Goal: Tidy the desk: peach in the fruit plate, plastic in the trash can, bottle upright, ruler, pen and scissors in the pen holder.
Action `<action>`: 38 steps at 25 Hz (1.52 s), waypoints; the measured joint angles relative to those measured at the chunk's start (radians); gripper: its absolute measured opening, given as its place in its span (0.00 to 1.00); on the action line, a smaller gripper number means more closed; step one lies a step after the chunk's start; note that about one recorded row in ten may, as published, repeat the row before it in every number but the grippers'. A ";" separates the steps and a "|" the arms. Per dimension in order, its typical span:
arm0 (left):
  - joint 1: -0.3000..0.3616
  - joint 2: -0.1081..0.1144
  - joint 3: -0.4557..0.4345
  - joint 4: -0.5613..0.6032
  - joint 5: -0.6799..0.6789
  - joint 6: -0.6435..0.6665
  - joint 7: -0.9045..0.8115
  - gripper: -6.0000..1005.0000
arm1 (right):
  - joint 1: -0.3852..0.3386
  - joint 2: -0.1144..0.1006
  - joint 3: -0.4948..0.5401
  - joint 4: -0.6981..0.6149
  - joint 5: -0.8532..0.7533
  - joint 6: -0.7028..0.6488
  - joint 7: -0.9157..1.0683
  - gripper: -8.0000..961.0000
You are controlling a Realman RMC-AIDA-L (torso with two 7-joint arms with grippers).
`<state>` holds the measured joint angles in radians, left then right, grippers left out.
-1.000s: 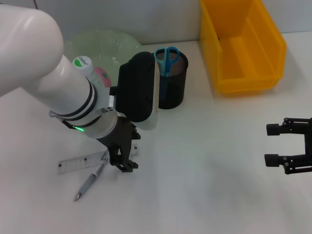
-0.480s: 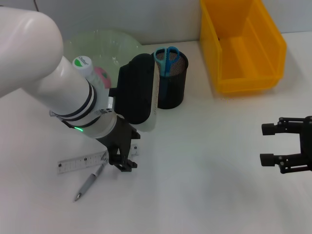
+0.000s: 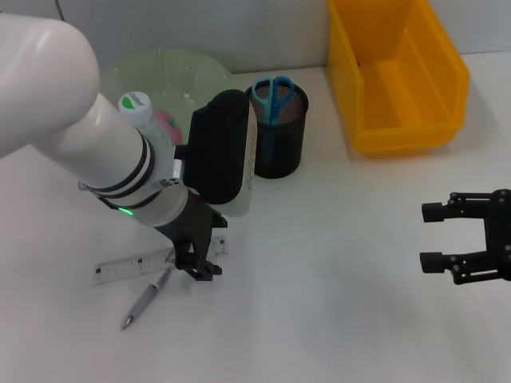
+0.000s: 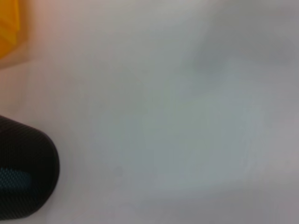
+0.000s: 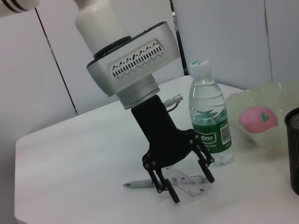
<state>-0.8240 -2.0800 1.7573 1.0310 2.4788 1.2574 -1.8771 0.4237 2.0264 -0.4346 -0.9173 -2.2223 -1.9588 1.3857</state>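
My left gripper [image 3: 196, 266] hangs open just above the table, its fingers [image 5: 172, 193] spread over the clear ruler [image 3: 128, 268]. Beside the ruler lies the grey pen [image 3: 147, 298]. A bottle [image 5: 208, 120] with a green label stands upright beside the green fruit plate [image 3: 192, 73], which holds the pink peach [image 3: 167, 124]. Blue scissors [image 3: 273, 94] stick up out of the black mesh pen holder [image 3: 281, 142]. At the right my right gripper [image 3: 431, 236] is open with nothing in it. The plastic is out of view.
A yellow bin [image 3: 395, 76] stands at the back right. My left forearm covers part of the plate and the table in front of it. The pen holder [image 4: 23, 175] also shows at the edge of the left wrist view.
My right gripper has drifted a little to the left. The left gripper has shifted slightly left over the ruler.
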 joint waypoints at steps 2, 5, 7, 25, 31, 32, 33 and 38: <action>0.000 0.000 0.000 0.000 -0.002 0.000 0.005 0.69 | 0.000 0.000 -0.002 0.000 -0.001 0.000 0.001 0.84; 0.000 0.000 0.000 -0.001 -0.008 0.003 0.016 0.69 | 0.000 0.002 -0.005 -0.002 -0.001 0.000 0.001 0.84; 0.000 0.000 0.000 -0.001 -0.008 0.003 0.016 0.69 | 0.000 0.002 -0.006 -0.007 -0.001 0.000 0.003 0.84; 0.001 0.001 -0.012 -0.028 -0.033 -0.004 0.056 0.61 | 0.010 0.009 -0.010 -0.016 0.000 0.000 0.014 0.84; 0.000 0.002 -0.012 -0.028 -0.032 -0.006 0.057 0.59 | 0.013 0.009 -0.031 -0.015 0.000 0.020 0.023 0.84; 0.000 0.002 -0.012 -0.028 -0.032 -0.006 0.057 0.58 | 0.013 0.009 -0.031 -0.015 0.000 0.020 0.023 0.84; 0.000 0.002 -0.012 -0.027 -0.032 -0.006 0.058 0.58 | 0.015 0.009 -0.037 -0.015 0.000 0.022 0.024 0.84; -0.002 0.004 -0.012 -0.028 -0.031 -0.021 0.058 0.55 | 0.016 0.009 -0.042 -0.015 0.000 0.023 0.024 0.84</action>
<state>-0.8259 -2.0763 1.7455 1.0029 2.4474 1.2364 -1.8192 0.4396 2.0355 -0.4765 -0.9326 -2.2227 -1.9359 1.4100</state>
